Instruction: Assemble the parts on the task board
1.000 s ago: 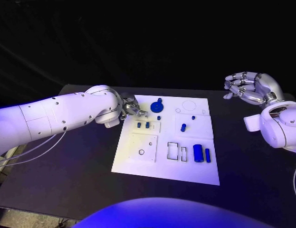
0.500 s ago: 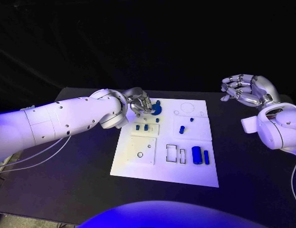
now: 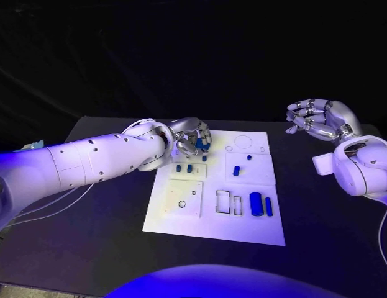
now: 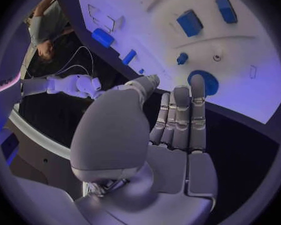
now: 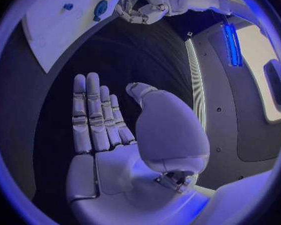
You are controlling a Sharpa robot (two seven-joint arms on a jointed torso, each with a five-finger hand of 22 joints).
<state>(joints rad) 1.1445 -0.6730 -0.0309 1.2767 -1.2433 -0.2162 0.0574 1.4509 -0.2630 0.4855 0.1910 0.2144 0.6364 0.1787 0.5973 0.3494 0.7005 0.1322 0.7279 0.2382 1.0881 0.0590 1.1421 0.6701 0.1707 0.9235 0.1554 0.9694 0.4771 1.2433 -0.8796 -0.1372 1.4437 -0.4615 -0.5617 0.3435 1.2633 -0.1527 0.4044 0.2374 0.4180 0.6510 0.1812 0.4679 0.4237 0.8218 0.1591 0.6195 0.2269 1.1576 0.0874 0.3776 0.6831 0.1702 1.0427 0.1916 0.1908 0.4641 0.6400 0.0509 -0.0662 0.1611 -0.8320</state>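
Now we are seeing the left hand hovering empty, fingers straight, over the round blue part at the white board's far left corner. Our right hand is hanging empty with fingers apart, well off the board's right side.

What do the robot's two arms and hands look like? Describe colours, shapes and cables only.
Both arms are smooth, rounded white shells. The left arm has small dark dots and thin pale cables trailing beneath it. The left hand and right hand are silver, segmented metal.

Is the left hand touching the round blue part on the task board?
Cannot tell. In the left wrist view the left hand reaches over the round blue part with straight fingers, but no contact or gap shows plainly.
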